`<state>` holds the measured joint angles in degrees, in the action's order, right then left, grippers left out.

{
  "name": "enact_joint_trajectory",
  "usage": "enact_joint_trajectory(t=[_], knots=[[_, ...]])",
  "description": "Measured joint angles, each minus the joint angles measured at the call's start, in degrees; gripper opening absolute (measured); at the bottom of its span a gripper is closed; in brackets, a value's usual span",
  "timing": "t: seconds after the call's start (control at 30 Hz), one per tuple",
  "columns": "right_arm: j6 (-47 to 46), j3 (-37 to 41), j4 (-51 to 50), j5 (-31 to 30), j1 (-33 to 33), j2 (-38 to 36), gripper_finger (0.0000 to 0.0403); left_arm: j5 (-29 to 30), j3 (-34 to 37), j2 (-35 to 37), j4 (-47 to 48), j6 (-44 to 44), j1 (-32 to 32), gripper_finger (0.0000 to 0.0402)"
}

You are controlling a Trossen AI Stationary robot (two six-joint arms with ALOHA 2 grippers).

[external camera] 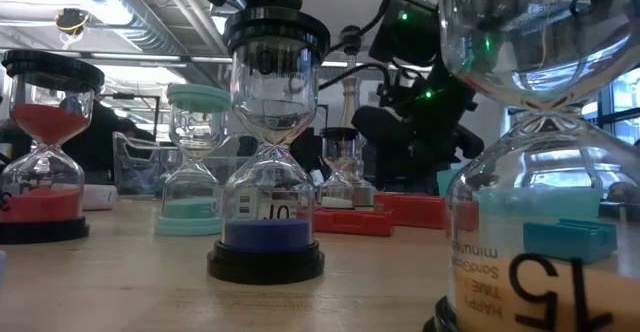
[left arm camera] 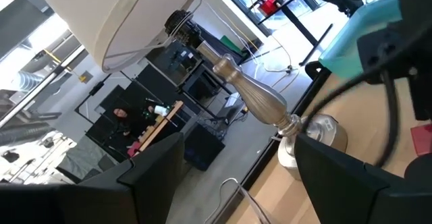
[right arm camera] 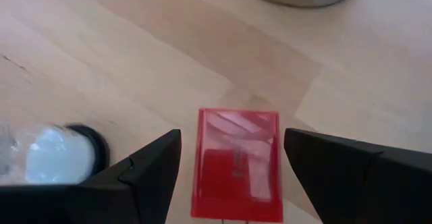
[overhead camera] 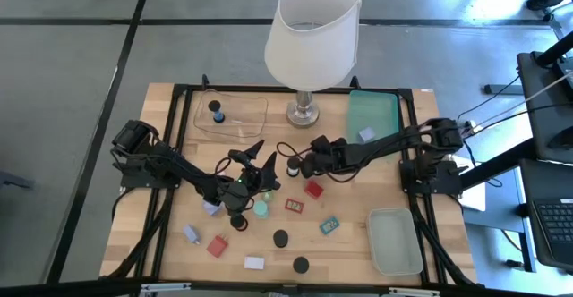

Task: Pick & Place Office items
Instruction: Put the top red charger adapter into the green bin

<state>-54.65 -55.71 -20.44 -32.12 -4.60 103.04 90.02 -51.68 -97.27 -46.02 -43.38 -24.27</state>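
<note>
Lamp (overhead camera: 311,38) dominates the upper centre of the high view, its white shade above a metal base, with a clear tray (overhead camera: 231,114) to its left and a green tray (overhead camera: 372,115) to its right. The office items lie scattered across the lower middle of the wooden table (overhead camera: 166,243): a red block (overhead camera: 312,189) at centre, flat tags, black caps, a white block lower down. The right gripper (overhead camera: 300,165) reaches in from the right edge and hangs just up-left of the red block. The left gripper (overhead camera: 253,154) sits left of centre, tips pointing up-frame.

In the low view, the items read as small sand timers: a blue-sand timer (external camera: 266,162) at centre with black end caps and clear glass, a red one at the left edge, a teal one between them. Dark arm parts fill the upper right.

The left wrist view shows that gripper's fingers (left arm camera: 152,170) spread wide and empty, tilted toward the lamp's turned metal stem.

The right wrist view shows the red block (right arm camera: 237,163), glossy translucent plastic with squared edges, lying flat between the parted, empty fingers (right arm camera: 152,166); a white round piece (right arm camera: 57,158) lies at lower left. To do this well, the gripper should likely descend squarely, keep the block centred, and close across its narrow width; smooth plastic may slip if pinched off-centre.
</note>
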Motion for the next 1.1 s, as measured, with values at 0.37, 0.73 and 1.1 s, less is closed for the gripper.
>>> enact_joint_trajectory(t=[0.37, 0.73, 1.1], knots=[[0.8, 0.1, 1.1, 0.3, 0.1, 3.8, 0.0268, 0.0, 0.0, 0.0, 0.0, 0.2, 0.0, 0.0279], [5.9, 0.0, 1.6, 0.1, 0.1, 4.4, 0.0220, 0.0, 0.0, 0.0, 0.0, 0.2, 0.0, 0.0279], [11.9, 0.0, -1.3, -0.8, 0.1, 0.8, 0.0211, 0.0, 0.0, 0.0, 0.0, -0.8, 0.0, 0.0279]])
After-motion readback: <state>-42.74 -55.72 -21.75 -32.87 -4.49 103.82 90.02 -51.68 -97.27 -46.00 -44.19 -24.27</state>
